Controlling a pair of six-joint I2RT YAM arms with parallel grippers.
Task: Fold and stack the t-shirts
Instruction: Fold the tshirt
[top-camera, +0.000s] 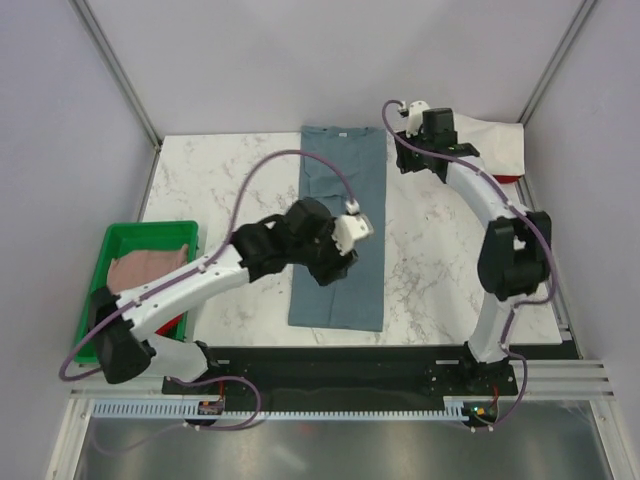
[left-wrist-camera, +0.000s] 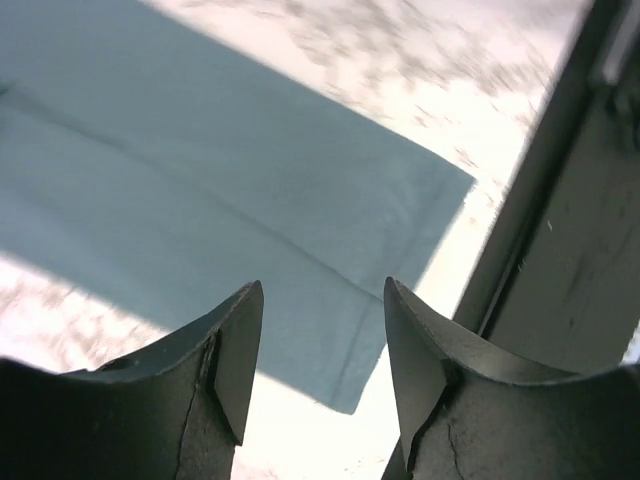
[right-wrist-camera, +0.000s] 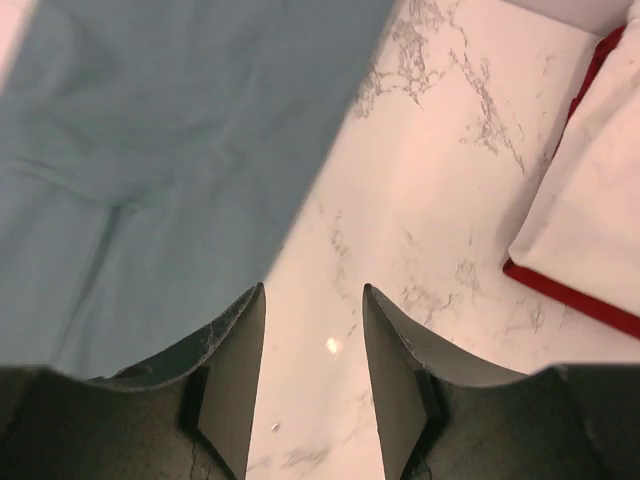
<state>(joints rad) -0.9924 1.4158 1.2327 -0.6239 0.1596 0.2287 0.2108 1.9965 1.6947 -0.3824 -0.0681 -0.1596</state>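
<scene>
**Fig.: both claws released, grey shirt laid out as a long strip**

Near edge: black rail (top-camera: 350, 355) carrying both arm bases. Just beyond it, the marble table (top-camera: 430, 260).

Centre: grey shirt (top-camera: 360, 175), sleeves folded in, forming a narrow strip running near to far. Hem lies close to the rail; collar w/ small white label (top-camera: 343, 133) at the far end. Cloth lies flat, w/ a few soft creases across the mid section.

L gripper (top-camera: 333, 272) hangs over the near half of the strip. In the L wrist view, the L gripper (left-wrist-camera: 322, 290) has its jaws spread w/ nothing between them; the grey shirt (left-wrist-camera: 200, 180) w/ its hem corner shows below, and the rail (left-wrist-camera: 560, 250) to the right. Contact w/ the cloth cannot be told.

Left side: green tray (top-camera: 150, 230) at the table edge, holding a crumpled pink shirt (top-camera: 150, 262); the L arm passes over part of it.

Far right: R gripper (top-camera: 408, 150) sits just beside the strip's far right edge. In the R wrist view, the R gripper (right-wrist-camera: 313, 295) is likewise released and empty, over bare table; the grey shirt (right-wrist-camera: 150, 150) is to its left.

Far right corner: white shirt (top-camera: 490, 140) lying on a red shirt (top-camera: 510, 178), of which only an edge shows. R wrist view shows the same pair: white shirt (right-wrist-camera: 590, 200) over a red edge (right-wrist-camera: 570, 290).
</scene>
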